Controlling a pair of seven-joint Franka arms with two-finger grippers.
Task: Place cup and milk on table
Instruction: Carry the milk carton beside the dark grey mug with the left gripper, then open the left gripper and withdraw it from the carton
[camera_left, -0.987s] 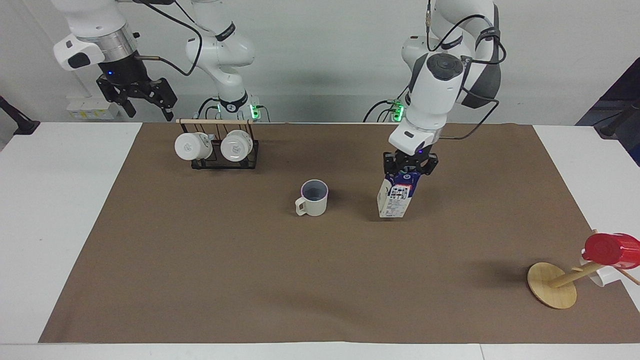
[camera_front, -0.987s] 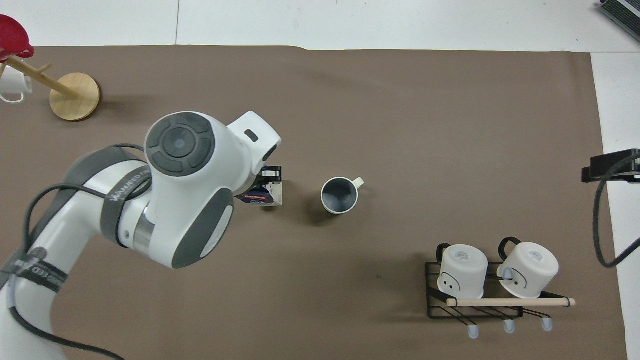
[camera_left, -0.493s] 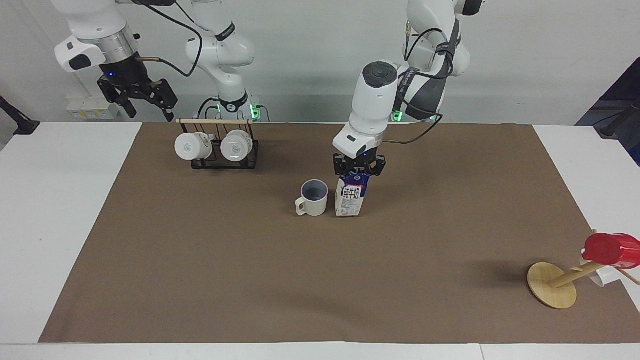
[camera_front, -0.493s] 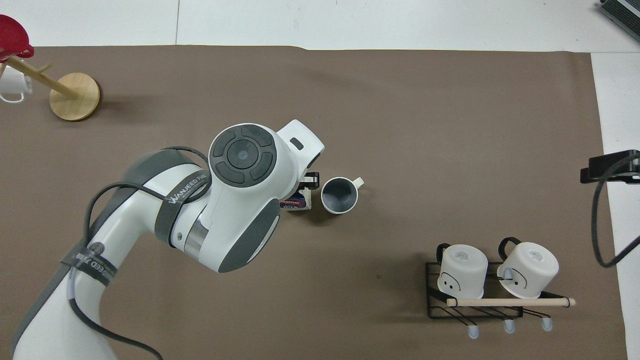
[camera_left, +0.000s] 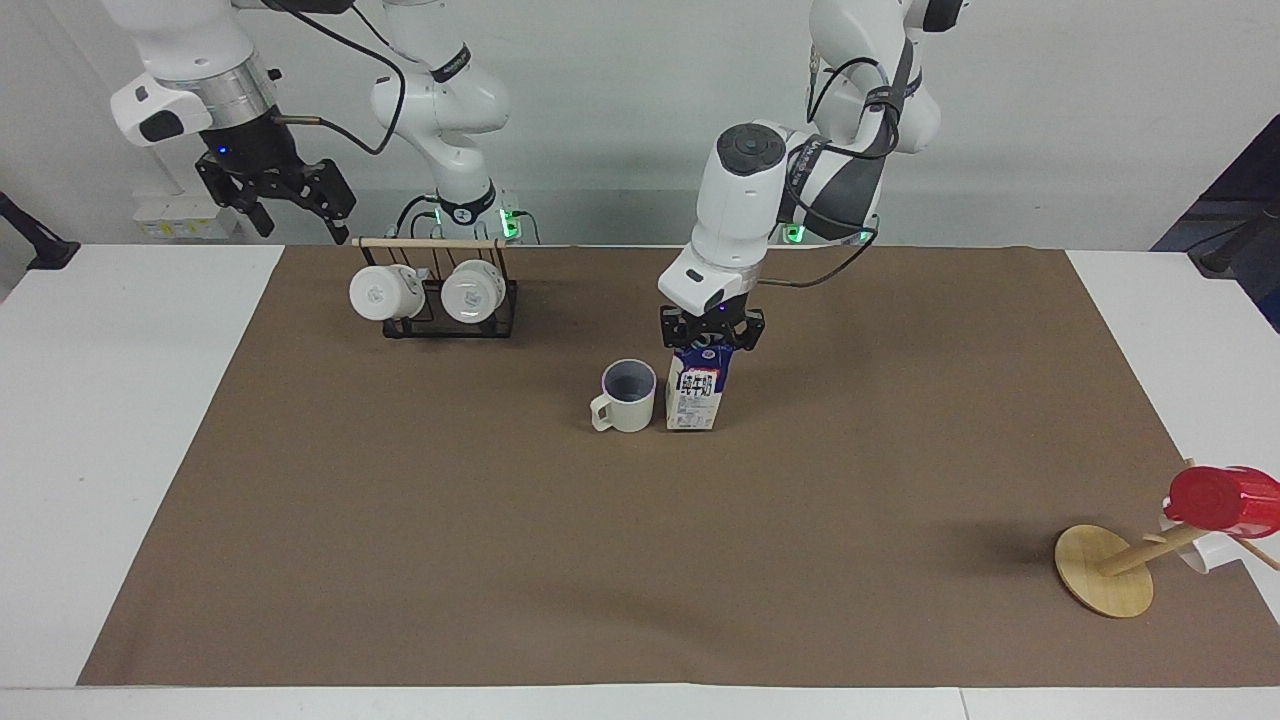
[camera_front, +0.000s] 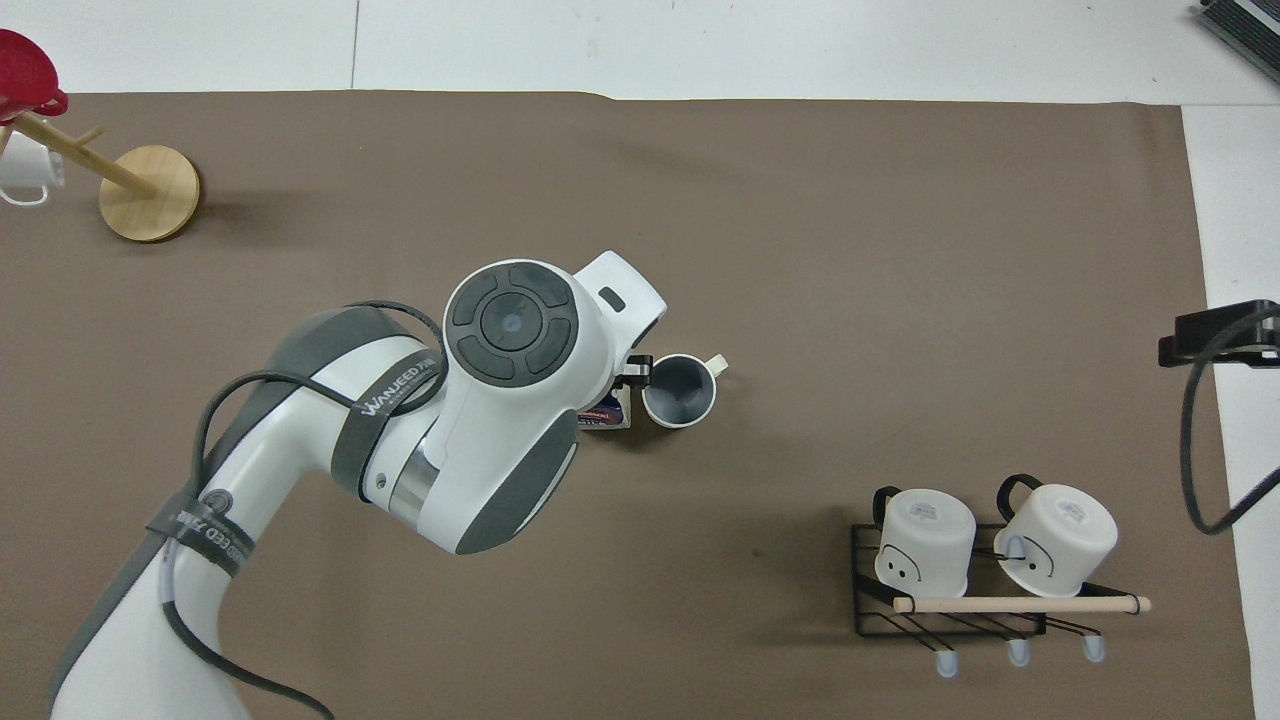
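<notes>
The cream-beige cup (camera_left: 629, 396) (camera_front: 681, 390) stands upright on the brown mat of the table (camera_left: 400, 520) near its middle. The milk carton (camera_left: 696, 392) (camera_front: 605, 417) stands on the mat right beside the cup, toward the left arm's end. My left gripper (camera_left: 711, 338) is shut on the carton's dark blue top. In the overhead view the left arm hides most of the carton. My right gripper (camera_left: 285, 198) waits, raised over the table's edge by the mug rack, its fingers spread.
A black wire rack (camera_left: 450, 305) (camera_front: 960, 590) with two white mugs stands nearer to the robots, toward the right arm's end. A tilted wooden mug tree (camera_left: 1105, 570) (camera_front: 148, 192) with a red cup (camera_left: 1222, 498) is farther away, at the left arm's end.
My left gripper carried the milk carton across the mat toward the cup and now holds it standing right beside the cup. The right arm barely moved.
</notes>
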